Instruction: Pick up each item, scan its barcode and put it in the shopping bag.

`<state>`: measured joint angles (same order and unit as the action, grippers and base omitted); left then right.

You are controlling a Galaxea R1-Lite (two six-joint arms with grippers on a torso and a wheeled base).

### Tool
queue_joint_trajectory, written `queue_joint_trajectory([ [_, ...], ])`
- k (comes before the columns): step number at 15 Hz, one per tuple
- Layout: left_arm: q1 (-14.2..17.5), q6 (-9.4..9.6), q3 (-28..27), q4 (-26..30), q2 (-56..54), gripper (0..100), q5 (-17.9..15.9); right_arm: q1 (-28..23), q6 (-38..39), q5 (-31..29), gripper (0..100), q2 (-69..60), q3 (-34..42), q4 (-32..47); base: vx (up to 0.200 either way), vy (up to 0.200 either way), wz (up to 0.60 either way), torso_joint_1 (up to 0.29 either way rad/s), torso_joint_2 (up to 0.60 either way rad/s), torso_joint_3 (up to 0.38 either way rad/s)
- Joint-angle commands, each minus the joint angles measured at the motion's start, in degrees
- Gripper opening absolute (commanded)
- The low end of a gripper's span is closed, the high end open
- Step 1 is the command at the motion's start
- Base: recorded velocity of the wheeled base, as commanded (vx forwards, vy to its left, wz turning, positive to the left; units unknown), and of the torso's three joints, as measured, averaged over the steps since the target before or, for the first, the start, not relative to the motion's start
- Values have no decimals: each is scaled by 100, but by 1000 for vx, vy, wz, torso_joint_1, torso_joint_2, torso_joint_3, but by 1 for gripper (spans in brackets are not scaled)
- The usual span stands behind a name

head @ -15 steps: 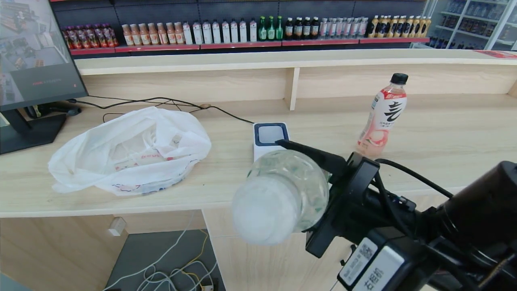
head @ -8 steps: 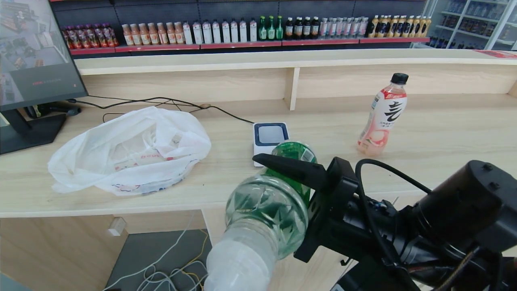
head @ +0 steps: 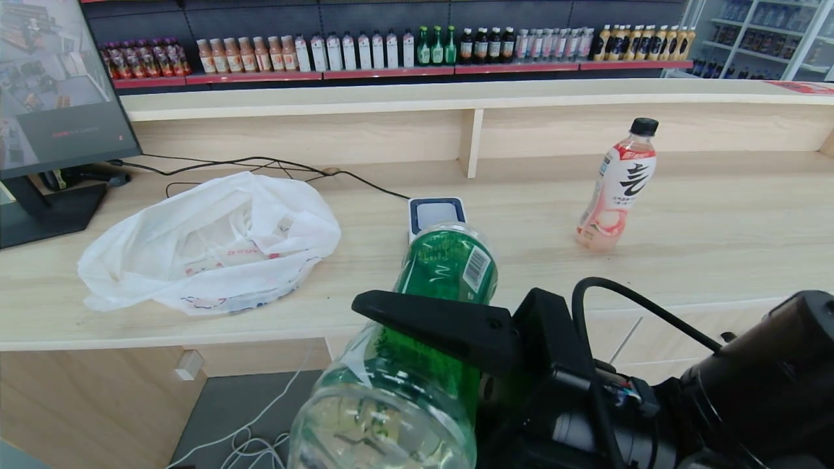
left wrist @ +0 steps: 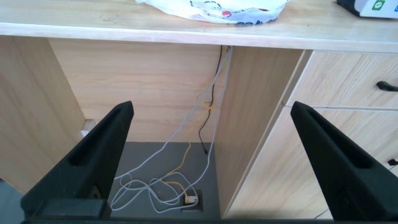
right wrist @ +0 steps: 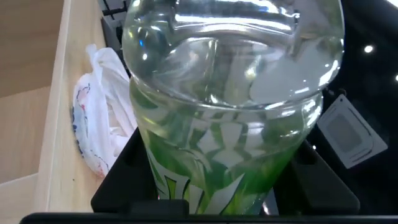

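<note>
My right gripper [head: 397, 352] is shut on a clear bottle with a green label [head: 430, 306], held tilted above the counter's front edge. Its far end points toward the small white scanner [head: 435, 215], and a barcode on the label [head: 477, 268] faces up. The right wrist view shows the bottle [right wrist: 230, 106] close up between the fingers. A white shopping bag [head: 208, 241] lies crumpled on the counter to the left of the scanner. A pink drink bottle [head: 616, 185] stands upright to the right. My left gripper [left wrist: 211, 112] hangs open in front of the counter, facing the cabinet front.
A monitor on a black stand [head: 45, 98] occupies the counter's far left, with black cables [head: 260, 163] running behind the bag. A raised wooden ledge [head: 456, 104] borders the back. Loose cables [left wrist: 161, 186] lie on the floor under the counter.
My right arm has drawn back toward the camera with the bottle. The bottle has swung round, so its green label and barcode now face up.
</note>
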<state>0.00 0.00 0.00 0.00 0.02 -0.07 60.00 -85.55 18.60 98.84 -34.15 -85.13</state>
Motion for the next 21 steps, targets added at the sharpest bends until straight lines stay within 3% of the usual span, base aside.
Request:
queue_joint_trajectory([
  [1, 0, 0, 0, 0, -2, 100, -1, 196, -155, -85, 0, -32, -57, -4, 0, 0, 0, 0, 0, 0],
  [4, 0, 0, 0, 0, -2, 100, -1, 389, -533, -278, 0, -128, -57, -4, 0, 0, 0, 0, 0, 0],
  [6, 0, 0, 0, 0, -2, 100, -1, 732, -717, -770, 0, -32, -180, -4, 0, 0, 0, 0, 0, 0],
  [14, 0, 0, 0, 0, -2, 100, -1, 811, -1455, -823, 0, 83, -374, -312, 0, 0, 0, 0, 0, 0],
  [21, 0, 0, 0, 0, -2, 100, -1, 1049, -1429, -841, 0, 619, -848, -487, 0, 0, 0, 0, 0, 0],
])
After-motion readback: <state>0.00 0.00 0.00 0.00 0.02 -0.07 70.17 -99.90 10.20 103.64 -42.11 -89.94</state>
